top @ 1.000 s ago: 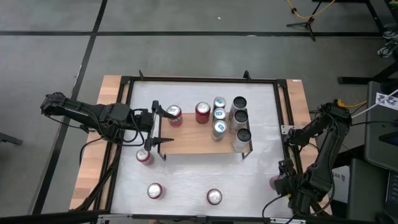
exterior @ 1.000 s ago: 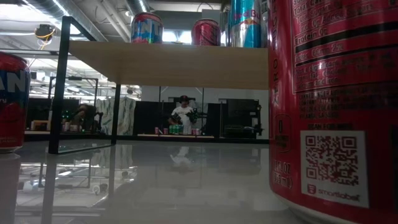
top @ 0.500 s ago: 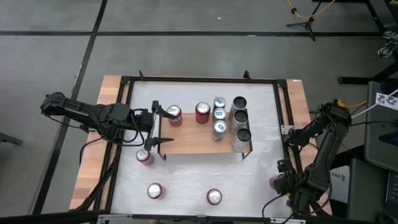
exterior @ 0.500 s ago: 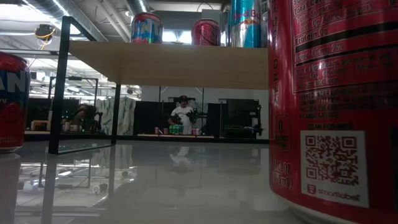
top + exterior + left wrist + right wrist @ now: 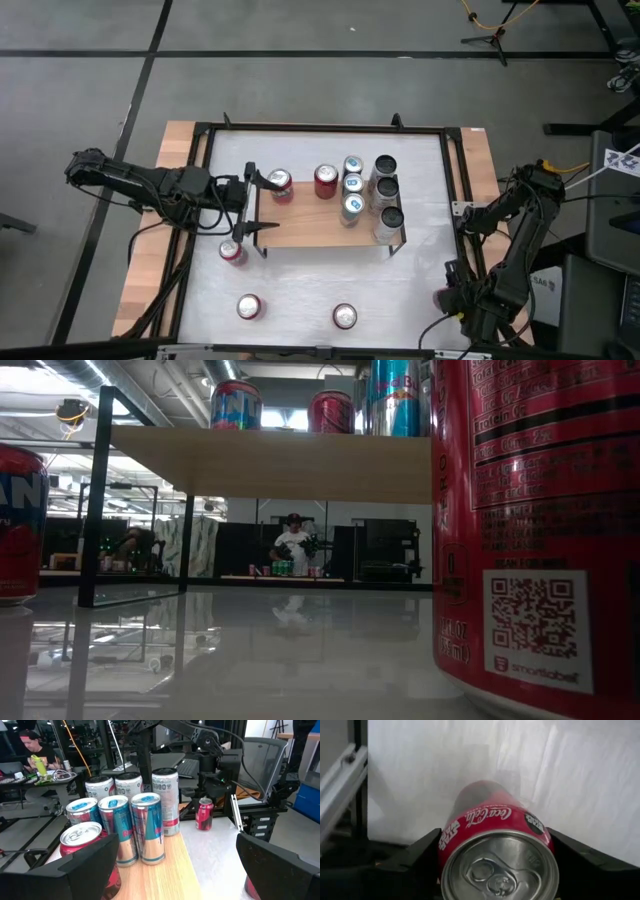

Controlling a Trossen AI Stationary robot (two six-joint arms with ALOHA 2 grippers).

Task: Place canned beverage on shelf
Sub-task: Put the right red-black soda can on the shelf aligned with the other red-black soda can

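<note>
Presently: shelf (image 5: 300, 228) stocked with eight cans. Three cans left on the surface's near edge. A fourth, a red can (image 5: 496, 851), is flanked at the near right corner by the right fingers (image 5: 492, 865), grasp unconfirmed. Left fingers (image 5: 247, 204) released at the shelf's left end.

shelf (image 5: 318, 228) sits mid-table (image 5: 420, 300); on it one can (image 5: 280, 181) at the left end, another (image 5: 325, 180) mid, then a row of three slim cans (image 5: 352, 187) and a row of three bigger cans (image 5: 386, 190) at the right end. Left gripper (image 5: 248, 203) at the shelf's left end. Three cans on the table in front: (image 5: 232, 251) by the shelf's left leg, (image 5: 248, 306) and (image 5: 344, 316) nearer the front edge. Right gripper (image 5: 447, 297) at the front right corner around a standing can (image 5: 497, 845)
</note>
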